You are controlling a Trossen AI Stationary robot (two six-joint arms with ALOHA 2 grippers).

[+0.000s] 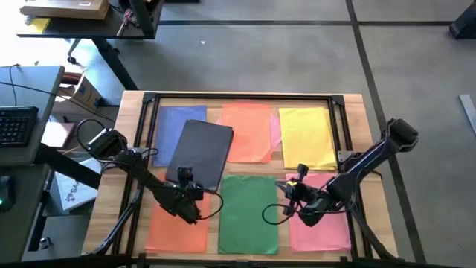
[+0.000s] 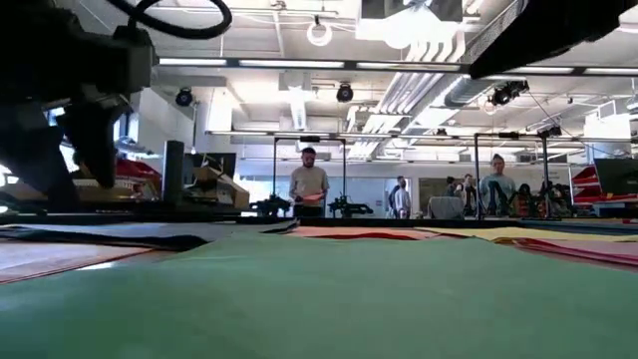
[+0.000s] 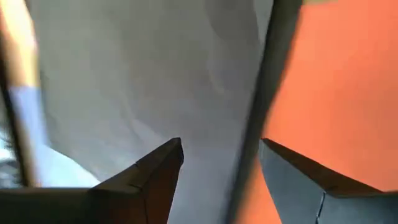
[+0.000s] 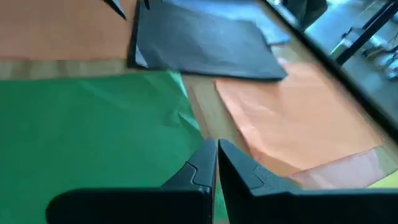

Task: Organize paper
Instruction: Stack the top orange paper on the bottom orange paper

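Where the wooden table meets the bottom of the high view, three sheets lie in a row: an orange sheet at lower left, a green sheet in the middle, and a pink sheet at lower right. The left gripper hangs at the upper right corner of that orange sheet, close to the green sheet's left edge. Its fingers stand apart in the left wrist view, with the edge of the dark grey sheet running between them and orange paper on one side. Whether they touch that edge cannot be told. The right gripper sits over the gap between the green and pink sheets, and the right wrist view shows its two fingers pressed together with nothing between them, above the green sheet's edge.

Farther up the high view, the dark grey sheet lies tilted in the centre-left, overlapping a blue sheet at upper left. To its right lies a paler orange sheet with a pink edge showing beneath its right side, then a yellow sheet at upper right.

In the low view, people stand in the room beyond the table.
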